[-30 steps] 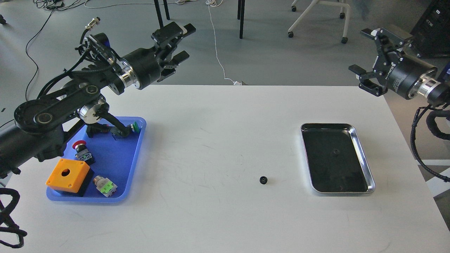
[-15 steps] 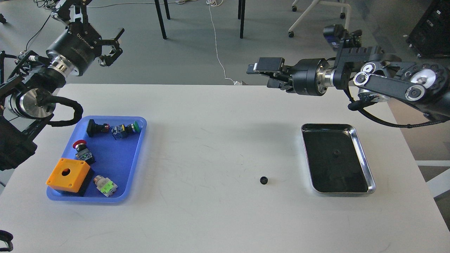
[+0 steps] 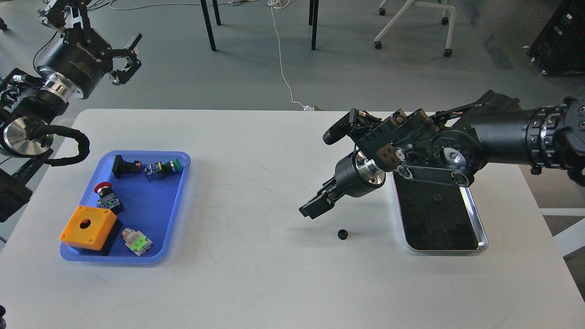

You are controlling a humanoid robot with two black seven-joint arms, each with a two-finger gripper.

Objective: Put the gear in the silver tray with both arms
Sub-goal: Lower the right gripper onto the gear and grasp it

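Gear (image 3: 343, 234), small and black, lies on the white table (image 3: 274, 283) right of centre, just left of the silver tray (image 3: 480, 228) and apart from it. Just above and left of it hangs the right gripper (image 3: 311, 211), pointing down-left, too dark to tell its opening. At the upper left, the left gripper (image 3: 98, 25) is raised with fingers spread wide, holding nothing, above the blue tray (image 3: 180, 201) of parts.

Premises present as a robotics lab or test room. A plain white worktable (image 3: 256, 274) stands on grey flooring, with loose cables (image 3: 283, 68) trailing across it. Castor chair bases (image 3: 411, 27) (wheeled, white) and black equipment (image 3: 562, 41) sit behind.
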